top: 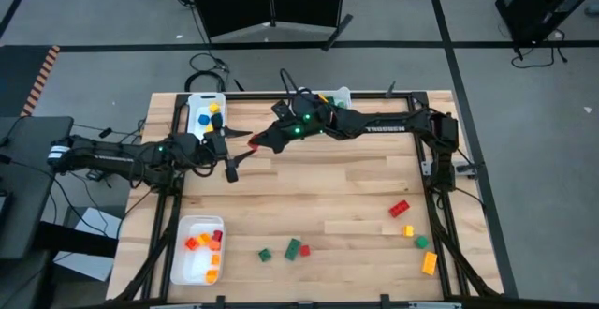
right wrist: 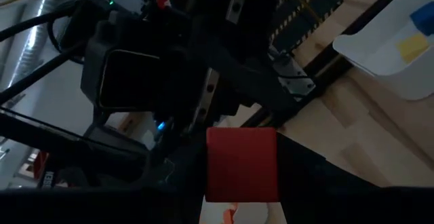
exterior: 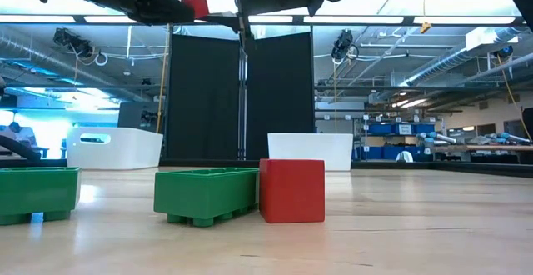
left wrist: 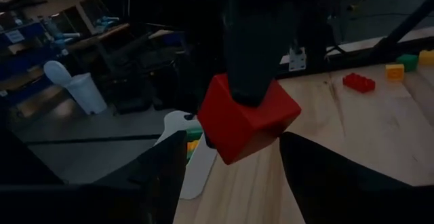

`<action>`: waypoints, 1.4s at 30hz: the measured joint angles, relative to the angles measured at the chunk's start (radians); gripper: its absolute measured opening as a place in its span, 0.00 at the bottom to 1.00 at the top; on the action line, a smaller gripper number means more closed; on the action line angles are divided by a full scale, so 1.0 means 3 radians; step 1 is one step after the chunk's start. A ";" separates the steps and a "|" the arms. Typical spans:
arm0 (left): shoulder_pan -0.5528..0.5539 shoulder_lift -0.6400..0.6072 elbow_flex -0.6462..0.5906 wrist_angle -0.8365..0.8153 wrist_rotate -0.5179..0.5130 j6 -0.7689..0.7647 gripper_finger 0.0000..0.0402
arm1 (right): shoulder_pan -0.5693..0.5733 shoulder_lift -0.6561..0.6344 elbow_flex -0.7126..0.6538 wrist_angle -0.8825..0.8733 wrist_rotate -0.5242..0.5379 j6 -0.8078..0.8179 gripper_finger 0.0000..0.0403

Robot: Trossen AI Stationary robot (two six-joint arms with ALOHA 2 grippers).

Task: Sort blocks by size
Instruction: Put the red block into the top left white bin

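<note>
Tabletop centre: bare, passable. Near edge obstructed by green blocks; right side by scattered blocks. White trays occupy left corners.

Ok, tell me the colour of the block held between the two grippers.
Red. The block shows best in the left wrist view, gripped by the right gripper.

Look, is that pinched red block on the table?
No, off it: the right gripper holds the red block up above the table.
</note>
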 joint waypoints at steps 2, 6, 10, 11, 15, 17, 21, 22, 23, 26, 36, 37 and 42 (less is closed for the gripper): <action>0.0000 0.0000 0.0000 0.0043 0.0003 0.0081 0.61 | 0.0000 0.0000 0.0000 -0.0017 -0.0010 0.0000 0.39; -0.0004 0.0001 0.0000 0.0153 0.0028 0.0162 0.61 | -0.0001 0.0000 0.0000 -0.0110 0.0051 -0.0019 0.39; 0.0000 -0.0004 0.0006 0.0197 0.0006 0.0158 0.61 | 0.0000 0.0001 -0.0006 -0.0058 0.0192 -0.0070 0.39; -0.0001 -0.0003 0.0006 0.0200 0.0011 0.0157 0.61 | -0.0002 0.0001 -0.0006 -0.0041 0.0134 -0.0068 0.39; -0.0004 -0.0001 0.0006 0.0200 0.0025 0.0158 0.61 | -0.0019 0.0001 -0.0006 -0.0040 -0.0040 -0.0076 0.39; -0.0003 0.0000 0.0006 0.0198 0.0055 0.0158 0.61 | -0.0020 0.0001 -0.0006 -0.0020 -0.0069 -0.0083 0.39; -0.0001 0.0000 0.0006 0.0195 0.0137 0.0159 0.61 | -0.0015 0.0001 -0.0006 0.0030 -0.0116 -0.0076 0.39; -0.0001 0.0001 0.0006 0.0194 0.0136 0.0159 0.61 | -0.0015 0.0001 -0.0006 0.0031 -0.0120 -0.0069 0.39; 0.0000 0.0001 0.0006 0.0193 0.0136 0.0159 0.61 | -0.0015 0.0001 -0.0006 0.0034 -0.0120 -0.0060 0.39; 0.0000 0.0026 0.0006 0.0204 0.0134 0.0159 0.61 | 0.0002 0.0001 -0.0006 0.0115 -0.0118 -0.0011 0.39; 0.0001 0.0257 0.0004 0.0561 0.0133 0.0160 0.61 | 0.0030 0.0000 -0.0006 0.0186 -0.0126 0.0045 0.39; 0.0001 0.0269 0.0004 0.0550 0.0133 0.0160 0.61 | 0.0039 0.0000 -0.0006 0.0191 -0.0133 0.0033 0.39; 0.0000 0.0289 0.0004 0.0538 0.0139 0.0159 0.60 | 0.0041 0.0000 -0.0006 0.0188 -0.0135 0.0050 0.39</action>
